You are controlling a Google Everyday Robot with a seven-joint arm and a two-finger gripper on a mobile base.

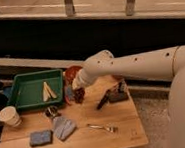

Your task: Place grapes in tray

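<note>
As the grapes (pixel 79 95) hang off the table (pixel 93 141): the carry step is under way, lifting done by the look of it and the release not yet made.
Hand (pixel 76 88): at the end of the white arm reaching in from the right, just right of the tray's right wall, well above the table; it looks clamped on the top of the dark red bunch, which dangles below it.
Grapes: in the air under the hand, between the orange bowl (pixel 71 72) on the far side and the small round tin (pixel 52 111) on the near side, outside the tray.
Tray (pixel 28 93): green, at the far left of the table, holding two pale sticks (pixel 48 91) towards its right side; the left part of its floor is bare.
Next move: a short shift left over the right wall, keeping the bunch high enough to pass the rim, then a drop onto the floor, preferably left of the sticks.
Risk: the hanging bunch may catch the wall.
</note>
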